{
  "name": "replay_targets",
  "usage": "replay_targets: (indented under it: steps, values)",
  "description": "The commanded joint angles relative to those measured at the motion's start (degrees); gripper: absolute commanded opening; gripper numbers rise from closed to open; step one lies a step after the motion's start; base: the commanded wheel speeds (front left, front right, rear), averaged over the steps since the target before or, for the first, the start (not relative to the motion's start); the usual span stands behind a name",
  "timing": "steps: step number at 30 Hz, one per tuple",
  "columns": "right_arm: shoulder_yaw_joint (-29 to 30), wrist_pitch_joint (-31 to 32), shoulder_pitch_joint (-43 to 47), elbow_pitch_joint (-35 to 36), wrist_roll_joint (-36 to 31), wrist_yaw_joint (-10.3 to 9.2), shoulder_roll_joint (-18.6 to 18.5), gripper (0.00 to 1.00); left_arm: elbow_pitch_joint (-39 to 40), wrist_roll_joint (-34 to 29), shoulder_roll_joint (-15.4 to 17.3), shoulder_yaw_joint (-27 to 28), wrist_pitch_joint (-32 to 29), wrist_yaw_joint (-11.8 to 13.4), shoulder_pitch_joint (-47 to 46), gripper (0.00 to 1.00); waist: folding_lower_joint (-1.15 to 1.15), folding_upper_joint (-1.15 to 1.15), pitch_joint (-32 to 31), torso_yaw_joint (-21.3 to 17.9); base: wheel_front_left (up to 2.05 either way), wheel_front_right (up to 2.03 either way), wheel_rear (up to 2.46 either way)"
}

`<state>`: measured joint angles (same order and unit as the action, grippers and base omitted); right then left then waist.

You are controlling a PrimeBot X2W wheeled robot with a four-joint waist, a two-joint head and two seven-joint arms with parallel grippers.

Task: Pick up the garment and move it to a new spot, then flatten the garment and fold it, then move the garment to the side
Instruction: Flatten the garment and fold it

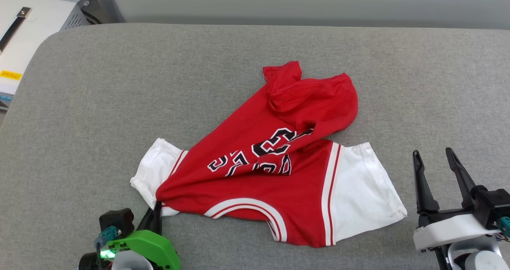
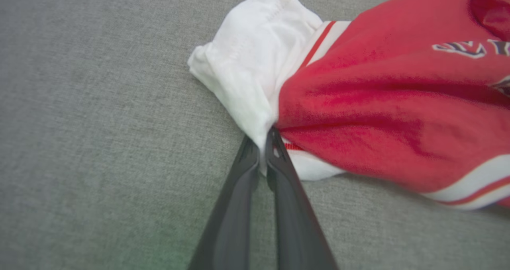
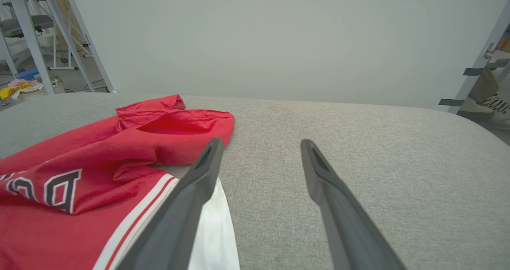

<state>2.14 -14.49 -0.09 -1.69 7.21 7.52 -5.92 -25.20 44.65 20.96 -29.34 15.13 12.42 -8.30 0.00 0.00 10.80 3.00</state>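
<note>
Softly rumpled garment (image 1: 279, 182) on coarse grey upholstery (image 1: 119, 83)

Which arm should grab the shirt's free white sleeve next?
Likely right: the right pincer stands open close beside the free white sleeve of the red jersey T-shirt, while the left pincer is shut on the opposite sleeve.
</note>
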Motion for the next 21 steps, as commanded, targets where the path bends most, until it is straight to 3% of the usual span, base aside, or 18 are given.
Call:
replay_targets:
  steps: [1,2,3,4,8,14,21]
  values:
    - [0.17,-0.50,0.45,-0.21,-0.28,-0.03,-0.29,1.00,-2.07,-0.82,-0.45,0.43,-0.14,-0.51,0.98,0.00,0.00,0.00,-0.08,0.18,0.00,0.00,0.00]
    - [0.11,-0.43,0.42,-0.25,-0.33,-0.03,-0.31,1.00,-2.96,-1.41,-0.79,0.64,-0.14,-0.87,0.88,0.00,0.00,0.00,-0.17,0.26,0.00,0.00,0.00]
    - [0.01,-0.29,0.37,-0.27,-0.34,-0.03,-0.37,1.00,-3.76,-2.32,-1.18,1.03,-0.14,-1.14,0.69,0.33,0.00,0.00,-0.36,0.41,0.00,0.00,0.00]
    - [-0.07,-0.14,0.34,-0.24,-0.32,-0.03,-0.46,1.00,-3.94,-3.34,-1.37,1.59,-0.14,-1.10,0.51,0.97,0.00,0.00,-0.53,0.54,0.00,0.00,0.00]
    - [0.01,0.54,0.16,0.61,-0.33,-0.03,-1.46,1.00,-1.35,-9.25,-1.81,5.59,-0.14,0.14,0.95,1.00,0.00,0.00,-1.64,1.35,0.00,0.00,0.00]
    - [0.34,3.46,-0.99,4.37,-0.19,-0.03,-4.86,1.00,8.71,-19.45,-1.87,12.24,-0.14,3.35,4.75,1.00,0.00,0.00,-3.32,2.56,0.00,0.00,0.00]
    - [-2.91,11.92,-3.54,9.84,1.37,-0.03,-12.62,1.00,18.73,-28.12,-2.20,15.64,-0.14,4.63,8.06,1.00,0.00,0.00,-4.39,3.74,0.00,0.00,0.00]
